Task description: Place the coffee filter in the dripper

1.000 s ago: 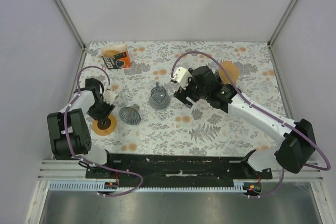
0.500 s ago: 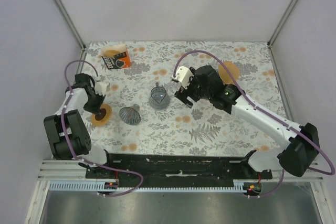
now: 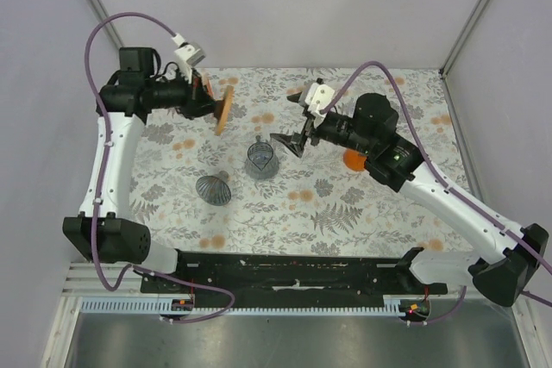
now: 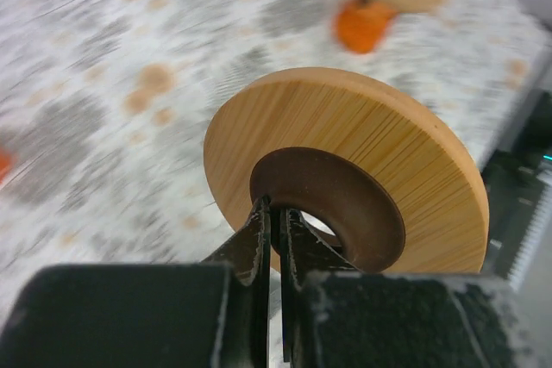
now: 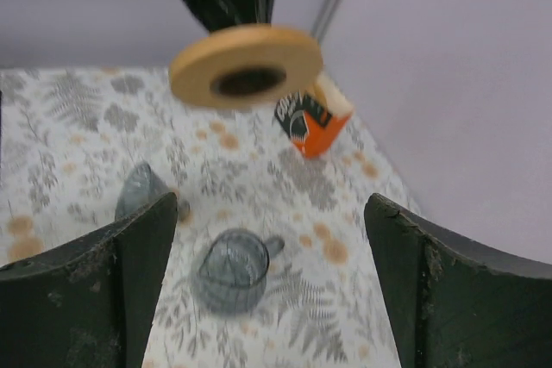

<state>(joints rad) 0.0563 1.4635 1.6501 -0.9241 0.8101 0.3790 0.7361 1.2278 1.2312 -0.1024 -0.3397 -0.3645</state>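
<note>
The grey see-through dripper (image 3: 260,159) with a handle stands mid-table, also seen as the dripper (image 5: 231,269) in the right wrist view. No loose coffee filter shows; an orange filter box (image 5: 312,122) stands at the back left. My left gripper (image 3: 211,102) hangs high over the back left, shut on the brown inner rim of a wooden ring (image 3: 226,109). The left wrist view shows its jaws (image 4: 276,210) pinching that ring (image 4: 362,140). My right gripper (image 3: 290,143) hovers just right of the dripper, open and empty (image 5: 269,239).
A second grey ribbed cone (image 3: 213,189) lies on its side near left of the dripper; the right wrist view has this cone (image 5: 142,191) too. An orange round patch (image 3: 354,159) peeks out under the right forearm. Walls close in the patterned table (image 3: 285,213).
My left gripper shut on the wooden ring at the near left and lifted it up toward the back. The right arm rose and turned toward the dripper, jaws slightly wider.
</note>
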